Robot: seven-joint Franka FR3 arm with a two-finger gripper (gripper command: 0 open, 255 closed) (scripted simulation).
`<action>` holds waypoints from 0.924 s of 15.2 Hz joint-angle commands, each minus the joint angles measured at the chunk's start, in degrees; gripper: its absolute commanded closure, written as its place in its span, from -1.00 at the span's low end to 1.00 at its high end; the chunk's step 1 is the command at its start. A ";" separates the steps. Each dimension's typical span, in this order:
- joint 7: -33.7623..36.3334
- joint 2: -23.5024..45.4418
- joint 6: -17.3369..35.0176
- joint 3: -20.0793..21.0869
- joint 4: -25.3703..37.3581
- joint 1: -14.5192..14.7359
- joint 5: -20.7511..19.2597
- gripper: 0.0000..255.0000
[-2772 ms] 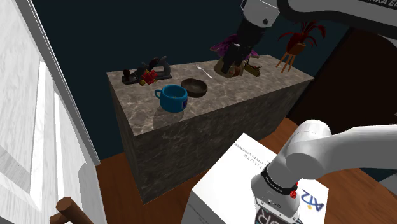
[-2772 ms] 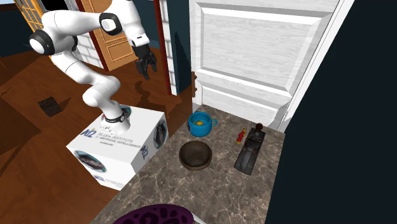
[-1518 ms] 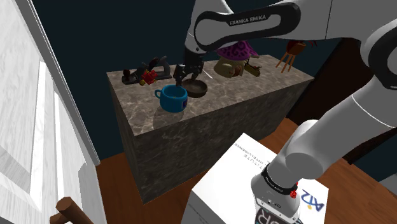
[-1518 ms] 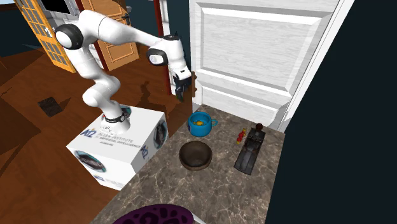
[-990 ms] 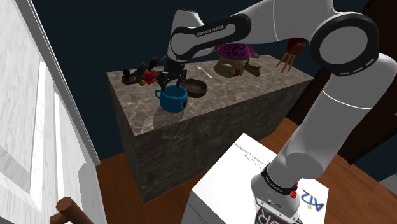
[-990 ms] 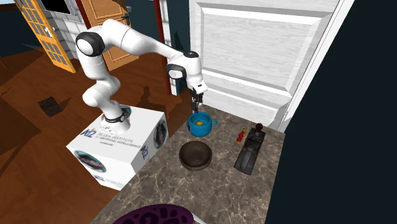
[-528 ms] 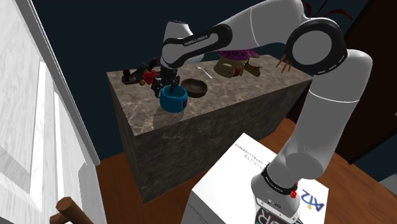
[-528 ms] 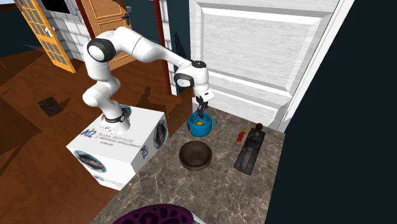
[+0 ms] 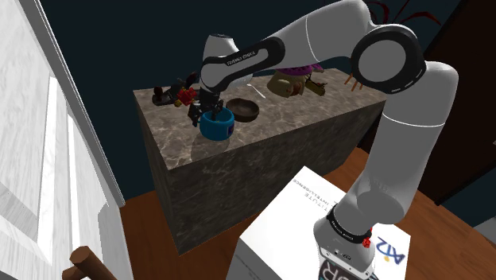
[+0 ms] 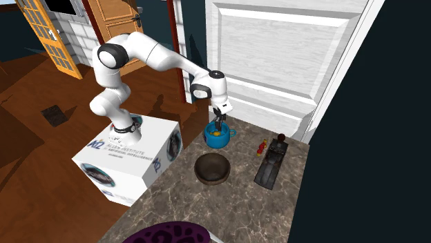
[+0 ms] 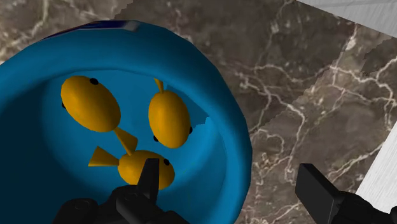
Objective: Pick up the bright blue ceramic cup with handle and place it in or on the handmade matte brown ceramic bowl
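A bright blue cup (image 9: pixel 216 126) (image 10: pixel 217 136) with a handle stands near the marble counter's edge. Orange fish lie inside the cup (image 11: pixel 127 127). The dark brown bowl (image 9: pixel 243 109) (image 10: pixel 212 168) sits empty just beside it. My gripper (image 9: pixel 205 112) (image 10: pixel 218 123) (image 11: pixel 232 188) is down at the cup's rim and open. One finger (image 11: pixel 149 181) is inside the cup and the other finger (image 11: pixel 316 191) is outside, with the cup's wall between them. Neither finger visibly presses the wall.
The marble counter (image 9: pixel 262 137) also holds a dark hand plane (image 9: pixel 181 87) (image 10: pixel 271 163), a small red item (image 10: pixel 262 147) and a purple-topped ornament (image 9: pixel 292 71). A white panelled door (image 10: pixel 276 55) rises right behind the cup. My stand (image 9: pixel 318 231) sits on the wooden floor.
The arm swung from high over the shoulder view's right down to the blue cup. In the last half second the gripper sank slightly, straddling the rim. Cup and bowl have not moved.
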 commanded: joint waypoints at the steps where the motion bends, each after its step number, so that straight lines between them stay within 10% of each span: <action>1: -0.01 0.00 0.04 0.00 -0.04 0.00 0.00 -1.00; 3: -0.01 0.00 0.03 0.00 -0.03 0.00 0.00 -1.00; 4: -0.01 0.00 0.03 0.00 -0.03 0.00 0.00 1.00; 14: 0.04 -0.39 -0.62 0.00 0.24 -0.02 0.01 1.00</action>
